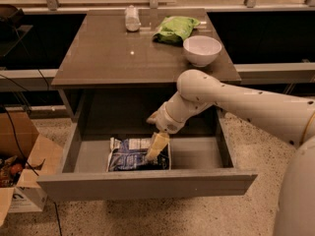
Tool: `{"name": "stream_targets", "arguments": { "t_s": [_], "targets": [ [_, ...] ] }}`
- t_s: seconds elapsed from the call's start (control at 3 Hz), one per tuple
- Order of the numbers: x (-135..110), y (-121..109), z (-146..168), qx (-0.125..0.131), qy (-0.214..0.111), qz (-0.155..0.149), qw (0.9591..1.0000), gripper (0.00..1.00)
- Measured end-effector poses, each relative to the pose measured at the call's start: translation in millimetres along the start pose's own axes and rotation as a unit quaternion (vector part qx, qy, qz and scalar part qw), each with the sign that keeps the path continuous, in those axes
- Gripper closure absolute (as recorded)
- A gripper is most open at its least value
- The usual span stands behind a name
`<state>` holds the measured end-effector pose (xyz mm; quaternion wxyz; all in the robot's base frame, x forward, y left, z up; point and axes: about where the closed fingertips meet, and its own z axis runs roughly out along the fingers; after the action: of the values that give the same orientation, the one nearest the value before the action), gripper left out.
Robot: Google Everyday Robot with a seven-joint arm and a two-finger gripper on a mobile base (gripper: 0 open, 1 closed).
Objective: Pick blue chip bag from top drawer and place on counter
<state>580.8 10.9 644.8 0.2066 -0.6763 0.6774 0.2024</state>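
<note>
The blue chip bag point(129, 155) lies flat on the grey floor of the open top drawer point(147, 183), left of the middle. My gripper point(154, 151) reaches down into the drawer from the right and sits over the bag's right end, at or just above its surface. The white arm point(231, 100) crosses in front of the counter's front edge. The counter point(108, 50) is the glossy brown-grey tabletop above the drawer.
On the counter stand a white bowl point(202, 49) at the right, a light green snack bag point(176, 28) behind it, and a small pale bottle point(132, 18) at the back. An open cardboard box point(24, 181) sits on the floor at the left.
</note>
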Motion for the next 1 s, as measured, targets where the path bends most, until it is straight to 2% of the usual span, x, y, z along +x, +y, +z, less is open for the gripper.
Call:
{"name": "stream_targets", "arguments": {
  "t_s": [0.33, 1.0],
  "targets": [
    [11.8, 4.3, 18.1, -0.013, -0.002, 0.015, 0.9998, 0.42],
    [16.0, 11.6, 33.1, -0.031, -0.004, 0.021, 0.9993, 0.68]
  ]
}}
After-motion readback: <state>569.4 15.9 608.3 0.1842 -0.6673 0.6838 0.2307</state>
